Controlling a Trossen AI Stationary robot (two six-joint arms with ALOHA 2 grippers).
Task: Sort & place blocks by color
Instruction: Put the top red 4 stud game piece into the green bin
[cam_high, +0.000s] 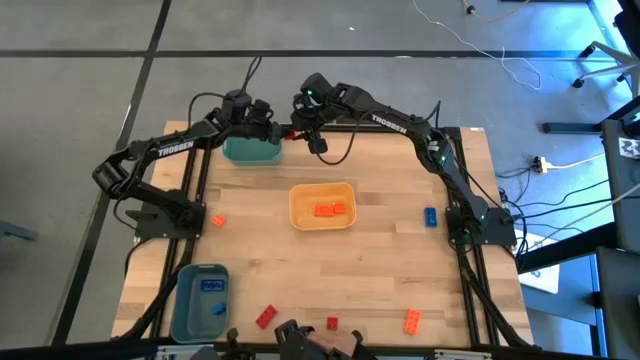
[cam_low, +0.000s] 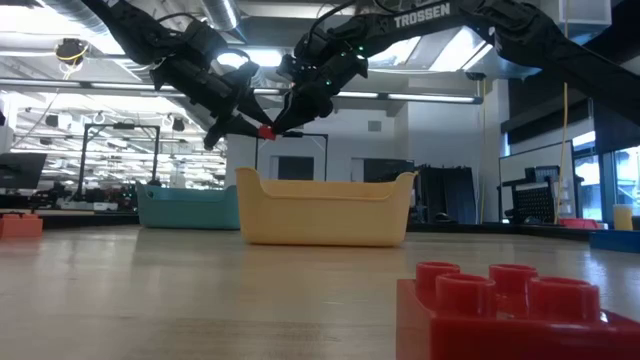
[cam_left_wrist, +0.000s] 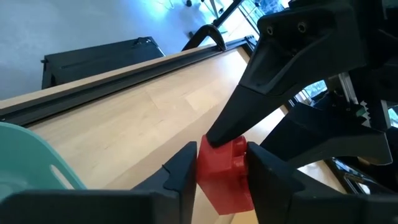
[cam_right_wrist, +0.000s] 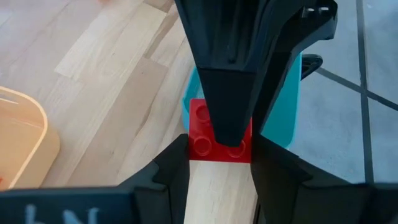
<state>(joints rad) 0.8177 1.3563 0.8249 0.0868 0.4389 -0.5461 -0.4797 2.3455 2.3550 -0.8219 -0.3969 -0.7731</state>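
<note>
Landmark: you can place everything from the yellow bin (cam_high: 322, 222) at the middle of the table (cam_high: 400, 270).
Red brick in the air: look above the table's far edge, beyond the yellow bin and just beside the teal bin (cam_high: 251, 150); the red brick (cam_low: 266, 131) hangs there between the two arms, clear of the wood.
Left gripper: you see the left gripper (cam_left_wrist: 219, 171) with one finger (cam_left_wrist: 180, 177) on each side of the red brick (cam_left_wrist: 224, 171), the jaws narrow and touching it.
Right gripper: the right gripper (cam_right_wrist: 220, 155) meets the same brick (cam_right_wrist: 219, 138) from the opposite side, its fingers (cam_right_wrist: 177, 163) closed on the brick's flanks.
Yellow bin contents: two orange bricks (cam_high: 330, 210) lie inside.
Blue bin: nearer you than the yellow bin, on the left arm's side, the blue bin (cam_high: 190, 300) holds blue bricks (cam_high: 213, 287).
Loose bricks: one orange brick (cam_high: 217, 220) lies left of the yellow bin, one blue brick (cam_high: 430, 216) right of it; along the near edge you find two red bricks (cam_high: 266, 317) and another orange brick (cam_high: 411, 320).
</note>
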